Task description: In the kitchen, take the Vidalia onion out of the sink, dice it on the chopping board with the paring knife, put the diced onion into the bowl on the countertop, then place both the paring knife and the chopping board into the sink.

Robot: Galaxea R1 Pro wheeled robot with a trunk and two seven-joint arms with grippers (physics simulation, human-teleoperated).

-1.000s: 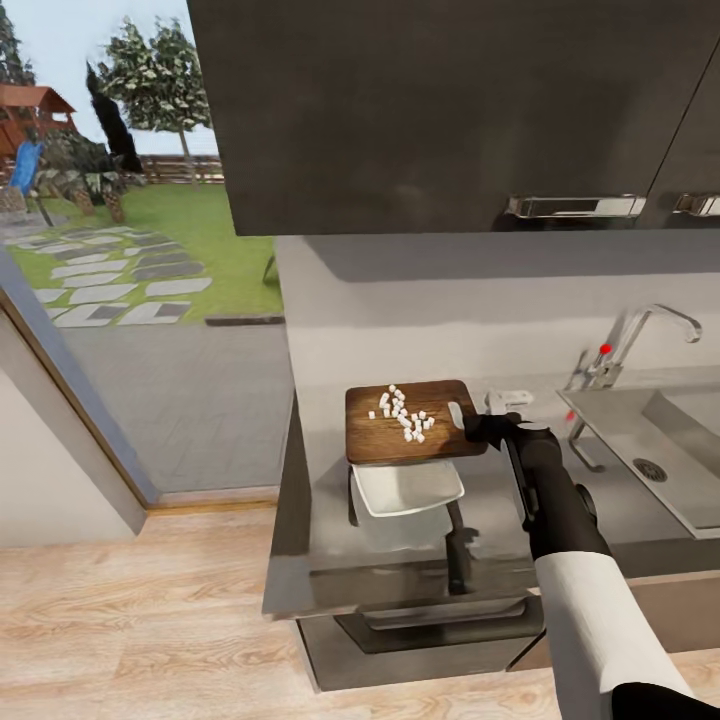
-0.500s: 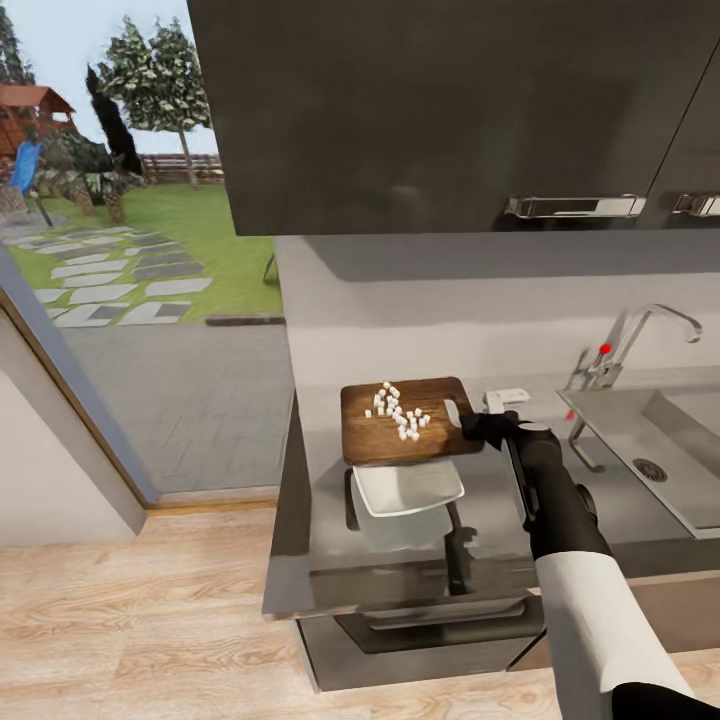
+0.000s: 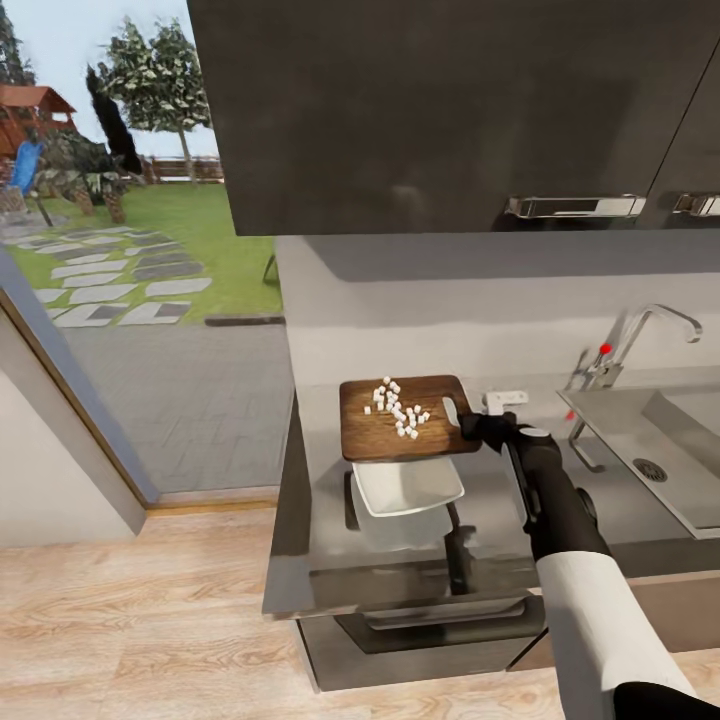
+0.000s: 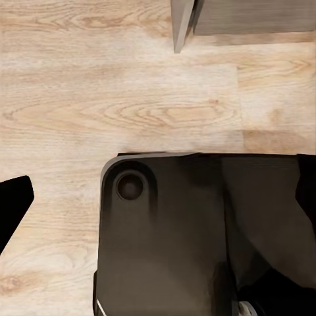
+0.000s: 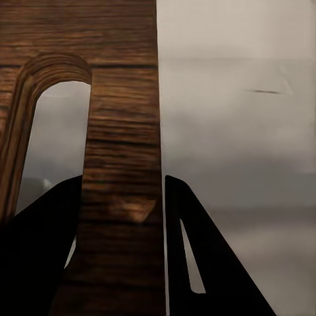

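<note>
My right gripper (image 3: 468,424) is shut on the handle end of the chopping board (image 3: 385,440), holding it level above the countertop (image 3: 310,540). In the right wrist view its two dark fingers (image 5: 197,250) clamp the strip of chopping board (image 5: 122,131) beside the oblong slot. Small white cubes of diced Vidalia onion (image 3: 398,411) lie scattered on the board. The white bowl (image 3: 410,488) sits on the countertop, partly under the board's near edge. The paring knife (image 3: 458,555) lies near the counter's front edge. The sink (image 3: 655,445) is at the right. My left gripper (image 4: 158,197) hangs open over the floor.
The curved tap (image 3: 640,335) with a red knob stands behind the sink. Dark wall cabinets (image 3: 450,110) hang over the counter. A small white object (image 3: 505,399) sits by the back wall. At the left is a glass door to the garden. The robot's dark base (image 4: 164,237) stands on wooden flooring.
My right gripper has carried the board slightly left and up, and the onion cubes have moved with it. The bowl and knife have stayed put.
</note>
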